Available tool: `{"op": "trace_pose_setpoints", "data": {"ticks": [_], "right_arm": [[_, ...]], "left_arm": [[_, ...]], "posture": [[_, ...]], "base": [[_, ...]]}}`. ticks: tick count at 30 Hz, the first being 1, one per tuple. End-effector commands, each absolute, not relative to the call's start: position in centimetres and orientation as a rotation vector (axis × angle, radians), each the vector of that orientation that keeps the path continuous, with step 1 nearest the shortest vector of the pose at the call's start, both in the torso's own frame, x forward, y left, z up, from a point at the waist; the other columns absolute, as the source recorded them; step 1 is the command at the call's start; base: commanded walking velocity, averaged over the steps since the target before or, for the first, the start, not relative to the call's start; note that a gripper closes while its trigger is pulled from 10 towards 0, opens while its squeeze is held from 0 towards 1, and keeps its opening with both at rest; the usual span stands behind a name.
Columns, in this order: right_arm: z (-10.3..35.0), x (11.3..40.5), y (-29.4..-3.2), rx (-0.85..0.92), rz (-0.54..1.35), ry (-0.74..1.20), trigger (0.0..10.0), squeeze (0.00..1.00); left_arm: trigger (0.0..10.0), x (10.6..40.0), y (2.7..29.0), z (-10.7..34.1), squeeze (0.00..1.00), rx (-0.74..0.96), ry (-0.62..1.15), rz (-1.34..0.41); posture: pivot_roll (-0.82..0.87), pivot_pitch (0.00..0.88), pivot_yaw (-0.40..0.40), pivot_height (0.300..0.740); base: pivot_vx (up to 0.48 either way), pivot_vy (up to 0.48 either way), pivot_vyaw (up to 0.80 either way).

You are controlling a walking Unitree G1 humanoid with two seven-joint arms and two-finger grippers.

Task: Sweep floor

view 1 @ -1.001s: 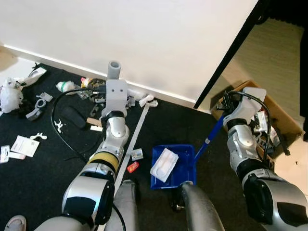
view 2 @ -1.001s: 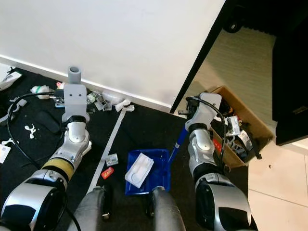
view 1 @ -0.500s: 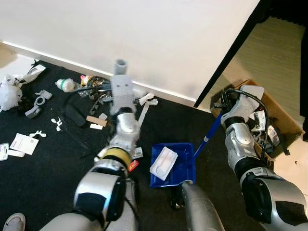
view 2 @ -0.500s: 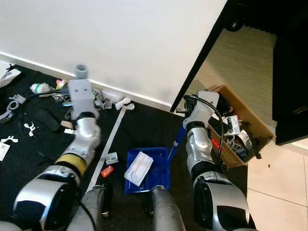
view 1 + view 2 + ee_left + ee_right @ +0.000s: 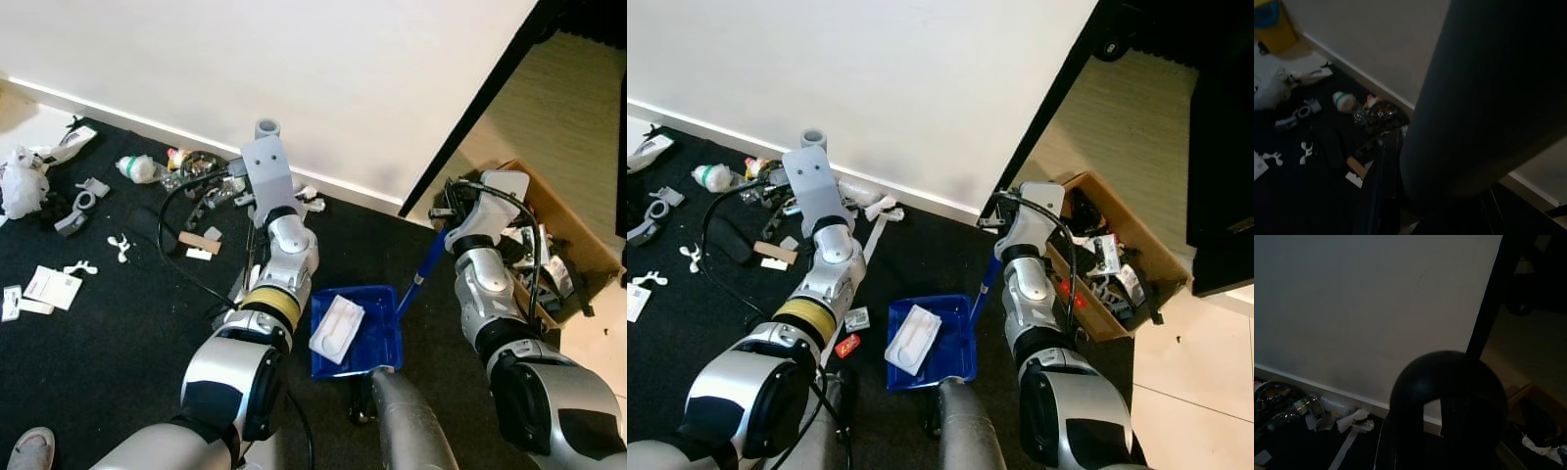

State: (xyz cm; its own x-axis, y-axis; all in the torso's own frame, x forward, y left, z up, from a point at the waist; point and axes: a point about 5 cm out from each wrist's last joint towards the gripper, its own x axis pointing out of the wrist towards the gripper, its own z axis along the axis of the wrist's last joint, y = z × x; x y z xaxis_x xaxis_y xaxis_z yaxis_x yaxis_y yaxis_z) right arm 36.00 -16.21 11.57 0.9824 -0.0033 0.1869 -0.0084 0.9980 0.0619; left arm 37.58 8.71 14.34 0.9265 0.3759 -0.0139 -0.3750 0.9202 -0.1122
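Observation:
My left gripper [image 5: 263, 168] reaches forward over the black mat [image 5: 118, 343], shut on a grey broom handle [image 5: 265, 128] whose top end sticks up by the wall. In the left wrist view the handle [image 5: 1474, 98] crosses close in front, with one black finger [image 5: 1383, 186] beside it. My right gripper [image 5: 453, 217] is shut on the blue handle [image 5: 419, 279] of a blue dustpan [image 5: 380, 343] on the mat before my legs. A white packet [image 5: 336, 326] lies in the pan. The broom's head is hidden.
Litter lies along the baseboard and left of the mat: a crumpled white bag [image 5: 20, 186], a small bottle [image 5: 137, 169], a wooden block [image 5: 198, 242], paper cards [image 5: 51, 287], a red scrap [image 5: 846, 345]. A cardboard box [image 5: 573, 245] of clutter stands at the right, past a black door frame [image 5: 470, 108].
My left arm has swung to the right with the broom handle, toward the dustpan. The right arm and the dustpan have stayed about where they were.

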Motion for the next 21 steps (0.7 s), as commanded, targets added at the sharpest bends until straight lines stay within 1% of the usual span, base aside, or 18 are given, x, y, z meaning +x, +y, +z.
{"op": "trace_pose_setpoints", "data": {"ticks": [1,4,7,11,15,19,20,21], "right_arm": [[9.9,35.3,-15.7,0.087,0.015,-0.125,10.0,0.00],[10.0,35.4,-15.8,0.086,0.013,-0.121,10.0,0.00],[10.1,35.5,-15.8,0.088,0.012,-0.118,10.0,0.00],[10.2,35.6,-15.8,0.089,0.013,-0.117,10.0,0.00],[10.3,35.7,-15.7,0.094,0.015,-0.114,10.0,0.00],[10.4,35.8,-15.7,0.096,0.015,-0.114,10.0,0.00],[10.5,35.9,-15.7,0.097,0.016,-0.114,10.0,0.00],[10.5,35.9,-15.7,0.097,0.016,-0.114,10.0,0.00]], "left_arm": [[10.0,36.7,1.7,16.0,0.00,-0.355,0.062,0.236],[10.0,37.1,1.2,17.2,0.00,-0.442,0.086,0.212],[10.0,37.8,1.4,18.4,0.00,-0.521,0.114,0.201],[10.0,38.3,1.9,19.4,0.00,-0.540,0.101,0.191],[10.0,39.4,4.0,21.1,0.00,-0.570,0.087,0.202],[10.0,40.0,5.6,22.3,0.00,-0.520,0.033,0.170],[10.0,40.3,6.9,22.7,0.00,-0.457,0.010,0.147],[10.0,40.3,6.9,22.7,0.00,-0.457,0.010,0.147]], "posture": [[0.03,0.343,-0.073,0.740],[0.03,0.333,-0.075,0.740],[0.04,0.323,-0.076,0.740],[0.04,0.319,-0.078,0.740],[0.05,0.304,-0.081,0.740],[0.05,0.298,-0.082,0.740],[0.05,0.297,-0.082,0.740],[0.05,0.297,-0.082,0.740]], "base": [[0.000,0.000,0.00],[0.000,0.000,0.00],[0.000,0.000,0.00],[0.000,0.000,0.00],[0.000,0.000,0.00],[0.000,0.000,0.00],[0.000,0.000,0.00],[0.000,0.000,0.00]]}}
